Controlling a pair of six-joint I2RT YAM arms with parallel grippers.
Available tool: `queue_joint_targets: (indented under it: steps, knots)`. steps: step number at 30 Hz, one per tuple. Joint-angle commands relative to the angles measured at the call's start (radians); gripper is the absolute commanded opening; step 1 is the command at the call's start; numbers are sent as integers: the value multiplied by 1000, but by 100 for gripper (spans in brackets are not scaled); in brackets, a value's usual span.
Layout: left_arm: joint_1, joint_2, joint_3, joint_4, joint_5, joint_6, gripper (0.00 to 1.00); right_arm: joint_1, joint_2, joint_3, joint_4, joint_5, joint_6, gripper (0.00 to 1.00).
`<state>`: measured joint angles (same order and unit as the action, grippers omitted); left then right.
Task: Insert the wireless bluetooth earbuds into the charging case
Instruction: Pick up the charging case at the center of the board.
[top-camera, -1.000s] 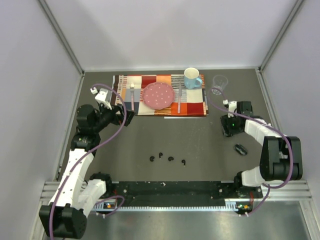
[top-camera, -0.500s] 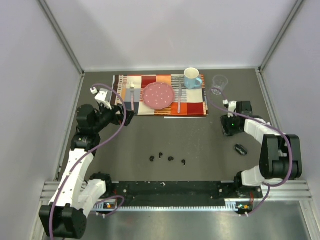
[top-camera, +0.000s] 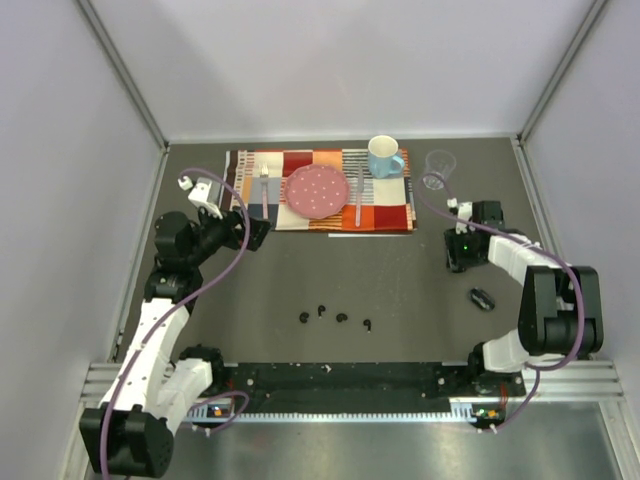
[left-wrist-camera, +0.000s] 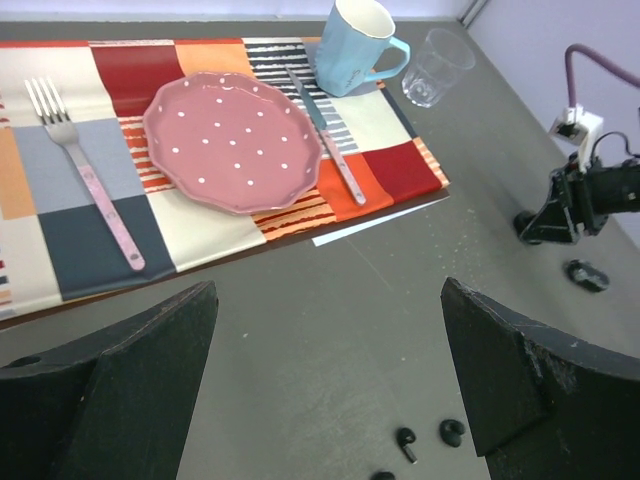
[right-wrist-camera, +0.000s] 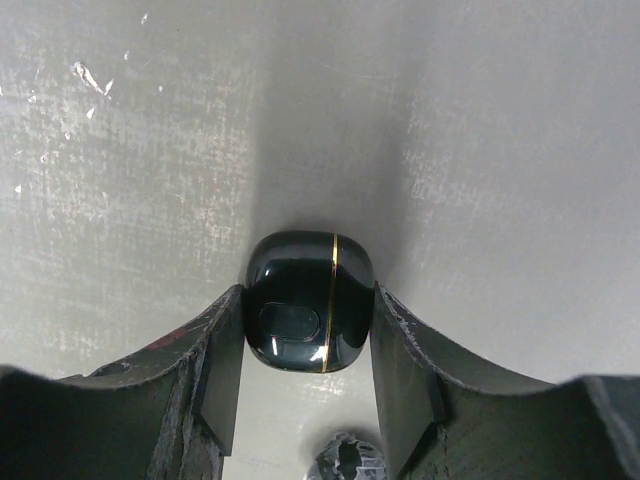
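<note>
Several tiny black earbuds (top-camera: 342, 318) lie in a loose row on the dark table, near the front middle. Some also show at the bottom of the left wrist view (left-wrist-camera: 451, 432). My right gripper (top-camera: 458, 256) is at the right side of the table, shut on a glossy black charging case (right-wrist-camera: 308, 302) with a gold seam. Its lid is closed and it rests low on the table between both fingers (right-wrist-camera: 225, 350). A second black case (top-camera: 482, 298) lies on the table just in front of that gripper. My left gripper (top-camera: 255, 232) is open and empty, hovering by the placemat's near left corner.
A striped placemat (top-camera: 390, 210) at the back holds a pink dotted plate (top-camera: 318, 190), a fork (top-camera: 265, 195), a knife (top-camera: 358, 195) and a light blue mug (top-camera: 383, 156). A clear glass (top-camera: 439, 165) stands to the mat's right. Grey walls enclose the table.
My left arm's wrist has barely moved. The right gripper, the case and the earbuds have not visibly moved.
</note>
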<state>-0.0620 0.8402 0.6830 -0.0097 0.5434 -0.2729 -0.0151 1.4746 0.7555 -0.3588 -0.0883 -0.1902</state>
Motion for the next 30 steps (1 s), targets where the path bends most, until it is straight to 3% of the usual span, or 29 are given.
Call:
queue_joint_targets:
  steps: [1, 4, 8, 11, 15, 22, 27, 30]
  knots:
    - [-4, -10, -30, 117, 27, -118, 99, 10, -19, 44, -35, -40, 9, 14]
    - [-4, -9, -31, 111, 32, -123, 99, 10, -56, 50, -49, -44, 11, 0]
    - [-2, -7, -39, 177, 9, -199, 99, 66, -114, 54, -63, -68, 15, 0]
    - [-2, -12, -57, 288, 150, -206, 99, 102, -152, 64, -66, -71, 20, 0]
    - [-2, -29, -98, 339, 167, -203, 99, 144, -191, 90, -78, -106, 47, 0]
    - [-2, 35, -43, 237, 259, -137, 99, 216, -280, 85, -78, -128, 47, 0]
    - [-2, 121, -34, 284, 300, -173, 99, 265, -326, 90, -66, -120, 28, 0]
    - [-2, 180, 18, 188, 343, -147, 99, 290, -367, 81, -58, -100, 3, 0]
